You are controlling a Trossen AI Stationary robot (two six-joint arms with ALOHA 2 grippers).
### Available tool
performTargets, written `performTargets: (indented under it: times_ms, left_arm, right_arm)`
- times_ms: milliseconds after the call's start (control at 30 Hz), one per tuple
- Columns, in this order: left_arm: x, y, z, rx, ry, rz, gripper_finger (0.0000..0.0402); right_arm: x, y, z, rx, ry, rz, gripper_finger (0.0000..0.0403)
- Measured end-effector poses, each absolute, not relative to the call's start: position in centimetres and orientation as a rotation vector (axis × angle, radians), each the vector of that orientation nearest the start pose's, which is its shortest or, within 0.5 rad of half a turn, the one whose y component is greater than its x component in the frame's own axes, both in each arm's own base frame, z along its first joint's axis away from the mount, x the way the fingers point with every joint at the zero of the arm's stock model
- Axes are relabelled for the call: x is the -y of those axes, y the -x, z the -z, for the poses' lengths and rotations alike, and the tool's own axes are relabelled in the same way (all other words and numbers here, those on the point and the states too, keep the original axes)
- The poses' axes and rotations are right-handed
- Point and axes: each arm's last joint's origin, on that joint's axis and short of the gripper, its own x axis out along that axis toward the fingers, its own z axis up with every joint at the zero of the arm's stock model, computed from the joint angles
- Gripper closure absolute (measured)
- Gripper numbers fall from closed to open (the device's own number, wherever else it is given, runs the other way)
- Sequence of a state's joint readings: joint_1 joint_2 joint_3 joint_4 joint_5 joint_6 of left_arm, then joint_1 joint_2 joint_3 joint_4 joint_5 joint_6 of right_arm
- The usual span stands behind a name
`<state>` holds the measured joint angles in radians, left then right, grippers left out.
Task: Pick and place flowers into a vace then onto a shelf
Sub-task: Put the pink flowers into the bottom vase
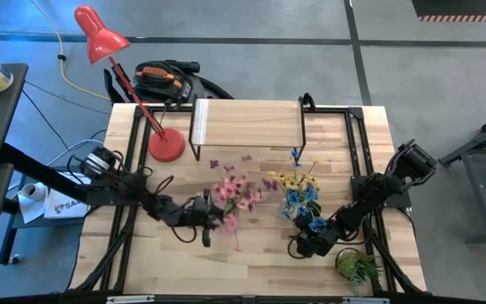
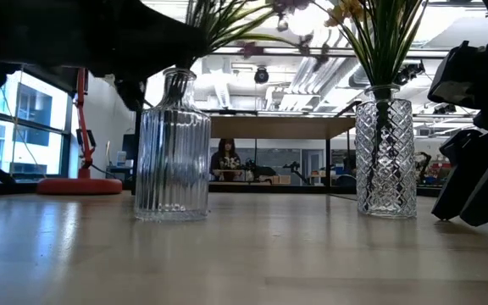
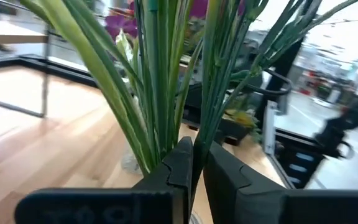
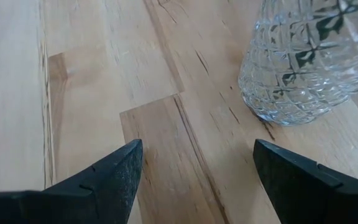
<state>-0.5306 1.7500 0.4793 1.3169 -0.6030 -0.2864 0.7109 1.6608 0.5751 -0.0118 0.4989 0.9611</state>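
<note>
The left gripper (image 3: 194, 165) is pinching the stems of the pink and purple flowers (image 1: 233, 192), holding them upright over the ribbed vase (image 2: 172, 148), probably to settle them in. The blue and yellow flowers (image 1: 300, 196) are standing in the diamond-cut vase (image 2: 385, 157). The right gripper (image 4: 197, 177) is waiting beside it, fingers spread and empty. The shelf (image 1: 247, 122) is standing behind.

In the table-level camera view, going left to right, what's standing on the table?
Red lamp base → ribbed glass vase holding green stems → diamond-cut glass vase holding stems → the right arm's dark claw at the far right.
</note>
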Motion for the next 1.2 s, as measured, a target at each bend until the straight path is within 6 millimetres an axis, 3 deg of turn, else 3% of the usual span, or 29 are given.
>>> performTargets:
  times_ms: [200, 467, 600, 867, 1200]
  left_arm:
    - [13.5, -25.2, -15.1, 0.066, 0.332, -0.184, 0.0321]
    - [13.6, -25.3, -15.0, 0.058, 0.394, -0.144, 0.0228]
    - [13.9, -25.2, -15.0, 0.051, 0.393, -0.107, 0.0203]
    - [15.6, -24.0, -14.7, 0.016, 0.369, -0.107, 0.0214]
    - [15.9, -23.8, -14.6, 0.012, 0.369, -0.107, 0.0240]
  right_arm:
    - [-15.5, -20.1, -9.5, -0.879, -0.266, 0.246, 0.0104]
    - [-15.5, -20.1, -9.4, -0.881, -0.264, 0.248, 0.0104]
    - [-15.5, -20.1, -9.4, -0.882, -0.264, 0.248, 0.0104]
    - [-15.4, -20.0, -9.4, -0.885, -0.259, 0.249, 0.0104]
    - [-16.0, -20.0, -9.4, -0.890, -0.263, 0.180, 0.0104]
